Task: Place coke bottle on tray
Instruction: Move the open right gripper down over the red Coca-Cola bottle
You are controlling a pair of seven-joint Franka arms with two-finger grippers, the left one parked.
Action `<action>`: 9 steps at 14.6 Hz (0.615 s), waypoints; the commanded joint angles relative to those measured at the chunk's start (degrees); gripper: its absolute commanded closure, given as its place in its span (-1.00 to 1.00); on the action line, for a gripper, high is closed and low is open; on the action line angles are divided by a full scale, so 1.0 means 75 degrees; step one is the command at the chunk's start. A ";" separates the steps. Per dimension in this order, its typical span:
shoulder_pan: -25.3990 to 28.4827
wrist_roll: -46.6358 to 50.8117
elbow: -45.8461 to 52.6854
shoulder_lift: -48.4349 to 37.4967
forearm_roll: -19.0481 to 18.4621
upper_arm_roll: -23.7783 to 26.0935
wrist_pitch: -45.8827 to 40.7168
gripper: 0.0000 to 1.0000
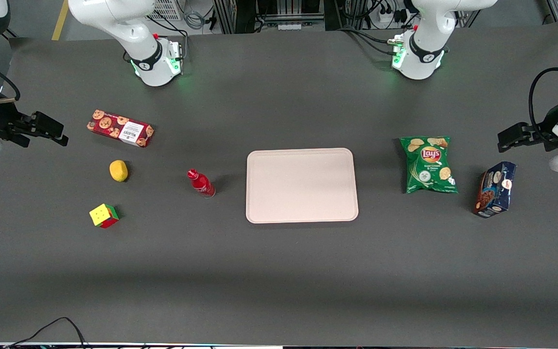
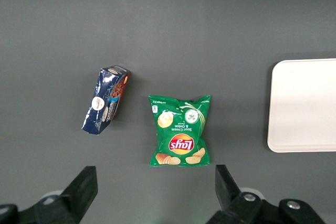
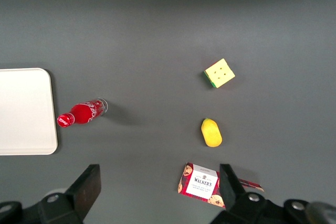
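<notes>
The coke bottle [image 1: 200, 183], small and red with a red cap, stands on the dark table beside the tray [image 1: 301, 185], a short gap away toward the working arm's end. The tray is large, pale pinkish-beige and holds nothing. My right gripper [image 1: 58, 133] hangs above the table at the working arm's end, well away from the bottle, near the red cookie box. Its fingers [image 3: 90, 182] are wide open with nothing between them. The right wrist view shows the gripper [image 3: 160, 184], the bottle [image 3: 83, 113] and one end of the tray [image 3: 23, 111].
A red cookie box [image 1: 120, 128], a lemon [image 1: 118, 170] and a colour cube [image 1: 104, 215] lie between the gripper and the bottle. A green Lay's bag [image 1: 428, 164] and a blue cookie box [image 1: 495, 189] lie toward the parked arm's end.
</notes>
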 commanded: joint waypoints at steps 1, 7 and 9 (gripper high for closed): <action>0.0044 -0.0051 0.0206 0.0109 -0.0112 -0.0006 -0.0082 -1.00; 0.0079 0.0158 0.0218 0.0191 -0.0089 0.0215 -0.0082 -1.00; 0.0079 0.0859 0.0218 0.0296 -0.0077 0.0730 -0.0082 -1.00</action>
